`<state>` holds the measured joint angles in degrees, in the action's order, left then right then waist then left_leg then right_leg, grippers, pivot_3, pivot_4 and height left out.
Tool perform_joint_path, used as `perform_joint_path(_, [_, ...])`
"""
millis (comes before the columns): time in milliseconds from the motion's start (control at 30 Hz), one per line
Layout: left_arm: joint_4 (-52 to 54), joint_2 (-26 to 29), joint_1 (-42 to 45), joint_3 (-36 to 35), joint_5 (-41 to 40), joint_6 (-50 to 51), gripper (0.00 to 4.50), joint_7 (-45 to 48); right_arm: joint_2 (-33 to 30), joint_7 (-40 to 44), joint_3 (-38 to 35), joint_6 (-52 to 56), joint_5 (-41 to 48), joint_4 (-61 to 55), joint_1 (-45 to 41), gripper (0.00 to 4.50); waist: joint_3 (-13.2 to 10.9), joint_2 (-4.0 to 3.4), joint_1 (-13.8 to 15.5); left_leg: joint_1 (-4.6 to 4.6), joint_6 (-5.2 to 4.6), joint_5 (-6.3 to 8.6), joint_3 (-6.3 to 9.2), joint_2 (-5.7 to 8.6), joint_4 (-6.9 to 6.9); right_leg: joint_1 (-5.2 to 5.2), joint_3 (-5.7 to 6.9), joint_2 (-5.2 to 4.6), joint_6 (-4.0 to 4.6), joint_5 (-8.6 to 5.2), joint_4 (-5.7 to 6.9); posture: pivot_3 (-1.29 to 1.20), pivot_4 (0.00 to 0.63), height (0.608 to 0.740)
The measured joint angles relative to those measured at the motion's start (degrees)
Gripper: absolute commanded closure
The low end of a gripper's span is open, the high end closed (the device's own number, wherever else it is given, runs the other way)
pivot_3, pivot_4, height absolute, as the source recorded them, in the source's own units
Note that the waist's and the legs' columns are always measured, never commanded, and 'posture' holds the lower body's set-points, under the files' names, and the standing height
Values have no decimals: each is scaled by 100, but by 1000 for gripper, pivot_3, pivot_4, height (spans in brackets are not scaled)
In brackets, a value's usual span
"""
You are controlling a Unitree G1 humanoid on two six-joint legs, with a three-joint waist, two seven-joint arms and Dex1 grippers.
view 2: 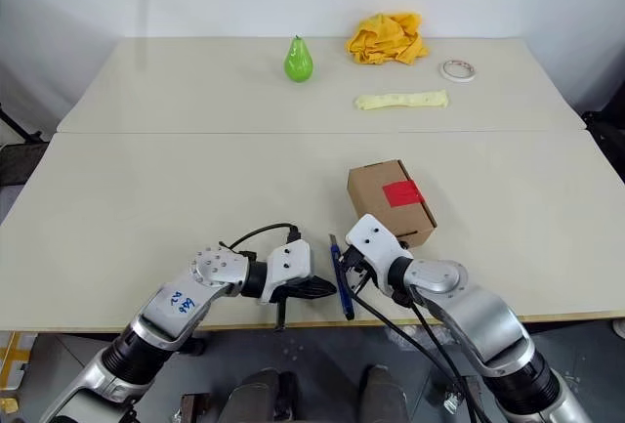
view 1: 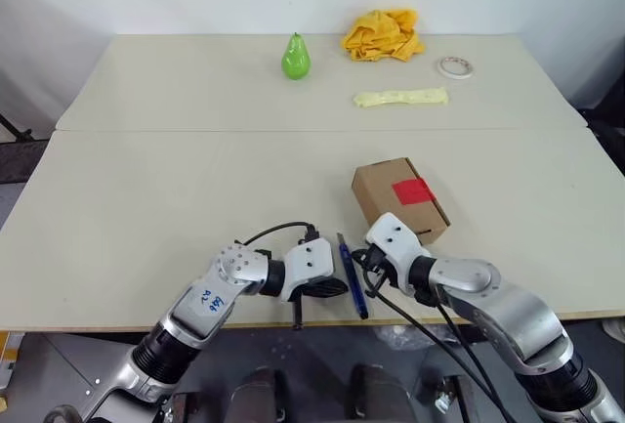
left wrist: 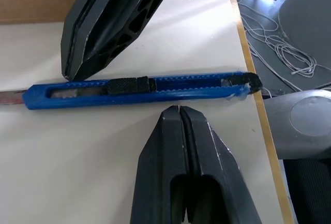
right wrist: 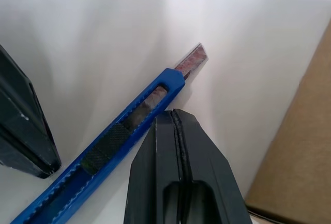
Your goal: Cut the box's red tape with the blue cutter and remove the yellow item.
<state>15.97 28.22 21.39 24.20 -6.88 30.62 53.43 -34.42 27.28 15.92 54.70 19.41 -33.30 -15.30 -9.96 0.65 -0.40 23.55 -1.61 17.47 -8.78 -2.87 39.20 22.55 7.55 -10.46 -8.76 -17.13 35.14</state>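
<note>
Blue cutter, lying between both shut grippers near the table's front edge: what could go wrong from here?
1. The blue cutter lies loose, its tail reaching the table edge; a nudge from the left gripper might push it off.
2. Its blade is extended, so the right gripper could slip onto it.
3. With both jaws shut, neither can grasp without reopening.

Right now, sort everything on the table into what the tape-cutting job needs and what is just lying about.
For the job:
- box, closed
- red tape on the box
- blue cutter, lying flat at the table's near edge between the two shut claws, blade out

Lying about:
- green pear
- yellow-orange cloth heap
- pale yellow strip
- tape roll
</note>
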Motion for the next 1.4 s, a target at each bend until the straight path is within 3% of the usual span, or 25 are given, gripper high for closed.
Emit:
perform_joint_path(133, [-145, 735, -207, -721, -368, -414, 4465, 532, -554, 775, -704, -446, 477, -454, 704, 4500, -4, -5, 37, 6, -2, 2, -1, 3, -7, 3, 2, -2, 1, -1, -13, 0, 150, 740])
perform_joint_path(267, [-1001, 922, 4, -1201, -595, -1433, 4465, 1128, -771, 1450, -2096, -971, 1153, -972, 1615, 4500, -4, -4, 157, 6, -8, 7, 0, 7, -7, -5, 5, -5, 0, 0, -25, 0, 150, 740])
perform_joint_path(367, [-1761, 822, 436, -1262, -669, -2083, 3885, 1629, -786, 1756, -2818, -1239, 1501, -1136, 2147, 4333, -4, -2, 201, 7, -9, 7, -1, 10, -5, -6, 5, -5, -1, 1, -23, 0, 150, 740])
perform_joint_path(467, [-2704, 484, 1198, -1149, -623, -3014, 3033, 2171, -759, 1855, -3425, -1463, 1757, -1254, 2565, 3624, -4, 0, 223, 8, -9, 6, -1, 13, -2, -7, 7, -5, -2, 1, -21, 0, 150, 740])
perform_joint_path(533, [-3554, 53, 1906, -980, -484, -3833, 2378, 2515, -739, 1932, -3792, -1529, 1980, -1378, 2953, 2904, -3, 1, 249, 12, -10, 6, -1, 17, -1, -7, 9, -5, -4, 2, -24, 0, 150, 740])
perform_joint_path(767, [-6091, -1120, 3502, -680, -193, -5656, 373, 3263, -619, 2248, -4411, -2170, 2030, -1679, 4153, 664, -8, 14, 199, 18, -11, 6, -6, 17, 0, -5, 12, -2, -10, 5, -34, 0, 150, 740])
perform_joint_path(833, [-6697, -1382, 3834, -581, -156, -6055, 0, 3265, -586, 2247, -4509, -2245, 2038, -1836, 4380, 28, -9, 14, 185, 17, -13, 8, -2, 17, 1, -5, 8, -3, -13, 7, -38, 0, 150, 740])
perform_joint_path(1067, [-8147, -1939, 4334, -373, 280, -6782, 0, 3265, -527, 1947, -4696, -2268, 2411, -2243, 4794, 28, -11, 19, 191, 28, -17, 10, 7, 16, 3, 0, 13, -3, -14, 7, -42, 0, 150, 740])
perform_joint_path(1400, [-8664, -1898, 4556, 303, 698, -6517, 0, 3266, -546, 1483, -4802, -2223, 2916, -2470, 5068, 28, -12, 19, 190, 40, -20, 11, 17, 16, 9, 3, 21, -3, -14, 7, -45, 0, 150, 740])
